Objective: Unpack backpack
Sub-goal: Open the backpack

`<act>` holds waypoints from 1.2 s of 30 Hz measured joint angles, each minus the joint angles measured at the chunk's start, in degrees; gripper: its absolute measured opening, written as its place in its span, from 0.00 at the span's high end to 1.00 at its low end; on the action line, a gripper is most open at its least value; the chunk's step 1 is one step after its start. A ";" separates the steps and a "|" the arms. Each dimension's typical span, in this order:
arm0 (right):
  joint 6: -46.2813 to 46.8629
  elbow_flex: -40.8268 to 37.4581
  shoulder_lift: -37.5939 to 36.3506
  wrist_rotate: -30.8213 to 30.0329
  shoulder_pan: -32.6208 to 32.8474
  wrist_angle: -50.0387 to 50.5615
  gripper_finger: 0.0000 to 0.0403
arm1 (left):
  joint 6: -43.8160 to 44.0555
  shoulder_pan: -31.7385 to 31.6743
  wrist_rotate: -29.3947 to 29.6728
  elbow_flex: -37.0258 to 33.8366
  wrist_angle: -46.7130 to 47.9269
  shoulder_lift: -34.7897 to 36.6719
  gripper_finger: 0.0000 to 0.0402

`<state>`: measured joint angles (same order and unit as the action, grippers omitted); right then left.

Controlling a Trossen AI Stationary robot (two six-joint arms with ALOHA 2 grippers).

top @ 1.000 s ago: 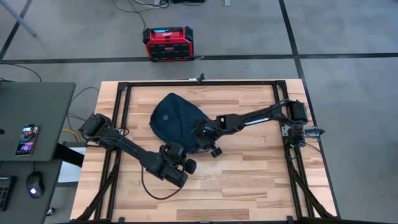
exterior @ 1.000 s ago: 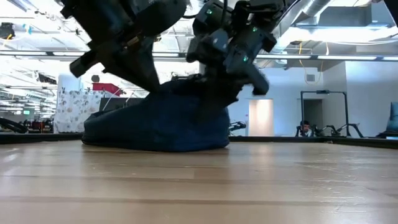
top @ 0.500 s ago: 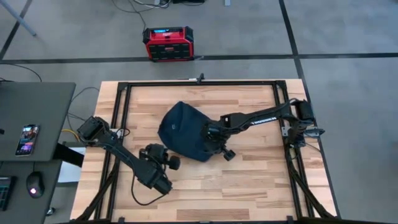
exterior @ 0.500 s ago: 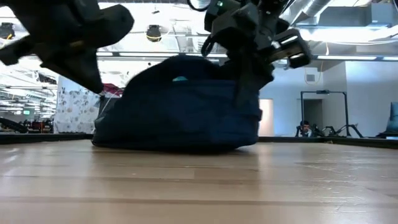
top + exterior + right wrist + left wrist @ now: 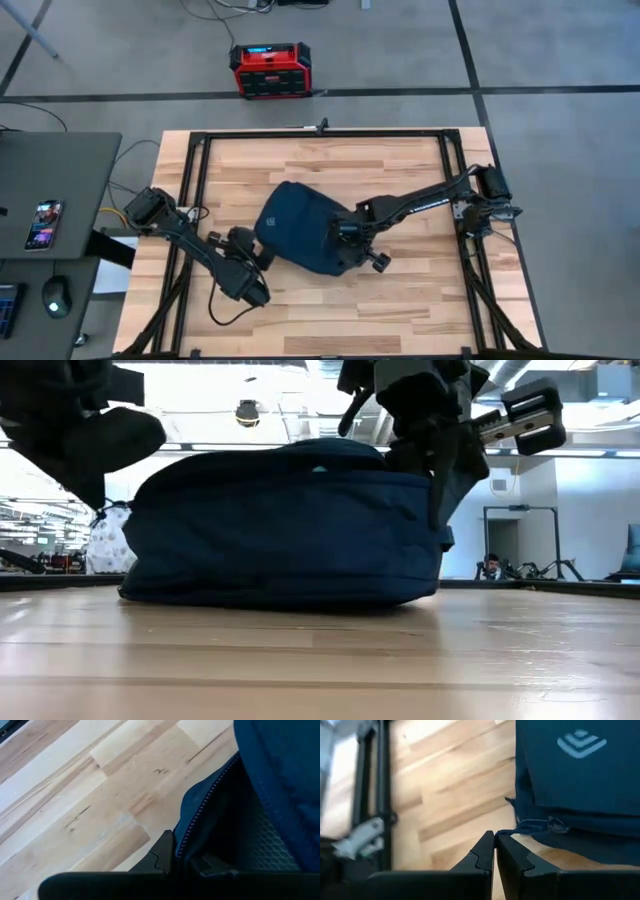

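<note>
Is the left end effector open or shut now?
Shut. In the left wrist view its fingers meet on the backpack's thin blue cord, and the left end effector grips the backpack by it.

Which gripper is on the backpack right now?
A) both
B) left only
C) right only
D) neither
A: the right gripper is shut on the backpack at its zipper edge, while the left gripper is shut on the backpack's cord, just short of the backpack over the table.

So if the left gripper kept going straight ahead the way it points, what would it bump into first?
Probably the backpack. The left gripper, fingers shut, points at the backpack's near lower edge with the cord it holds, across a bit of bare table.
</note>
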<state>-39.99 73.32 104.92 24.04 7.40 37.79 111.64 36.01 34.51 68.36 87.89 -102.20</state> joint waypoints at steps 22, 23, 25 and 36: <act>30.75 21.45 0.00 -11.49 0.68 14.93 0.62 | -56.26 -0.20 -5.67 -0.04 -28.17 23.67 0.63; 31.99 23.44 0.00 -13.46 1.13 17.36 0.60 | -59.47 -0.57 -5.55 -0.01 -28.89 25.12 0.61; 35.06 27.90 -0.02 -18.33 2.08 23.23 0.57 | -65.92 -1.69 -5.38 0.00 -29.97 27.21 0.60; 61.92 24.09 -6.73 -35.30 8.46 35.25 0.54 | -99.61 -9.45 -8.43 0.00 -49.29 21.97 0.60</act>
<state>21.93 97.41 98.20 -11.26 15.86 73.04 12.02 26.56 26.08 68.36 38.60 -80.23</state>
